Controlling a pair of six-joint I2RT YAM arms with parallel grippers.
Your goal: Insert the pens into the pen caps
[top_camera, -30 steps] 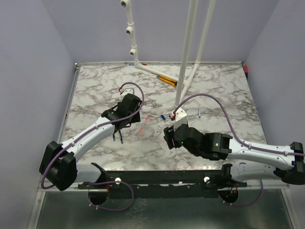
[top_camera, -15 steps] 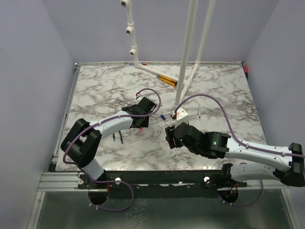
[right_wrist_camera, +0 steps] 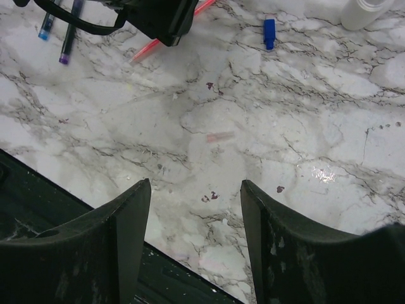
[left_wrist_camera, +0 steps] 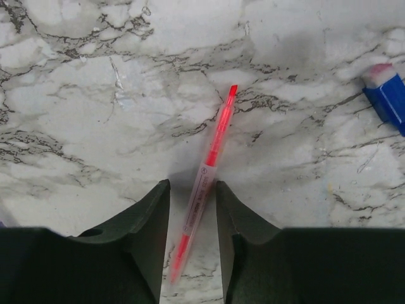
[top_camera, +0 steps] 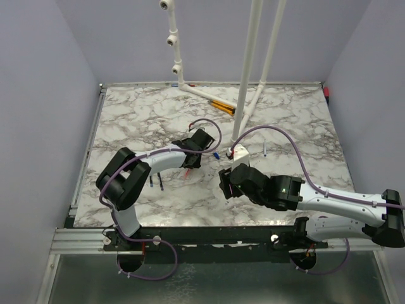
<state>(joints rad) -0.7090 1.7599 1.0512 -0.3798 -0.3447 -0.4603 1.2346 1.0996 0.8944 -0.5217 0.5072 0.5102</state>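
On the table (top_camera: 126, 114), your left gripper (left_wrist_camera: 193, 190) stood low near the middle, its jaws apart and straddling the pink pen (left_wrist_camera: 212, 158) with only slim gaps on either side. It was not yet clamped, as far as the wrist view showed. Your right gripper (right_wrist_camera: 193, 190) hung wide apart and empty over the marble near the middle of the front edge. The pink pen lay flat and slanted across the jaw line, so a pinch would likely have caught it askew. One finger could have struck first and rolled or swivelled it out. It could also have ended up cocked in the grip, a poor line for any cap. Lying flat, it left you little height to work with: too high a pinch would have slipped over the barrel, too low would have scraped the marble. The blue pen (right_wrist_camera: 47, 25) and black pen (right_wrist_camera: 68, 38) lay toward the front-left, clear of this grasp. The blue cap (left_wrist_camera: 387, 98) lay near the pink pen on its right, where a careless swing could have knocked it away. A blurred pink fleck (right_wrist_camera: 219, 136) under the right gripper might have been the matching cap; you could not have told.
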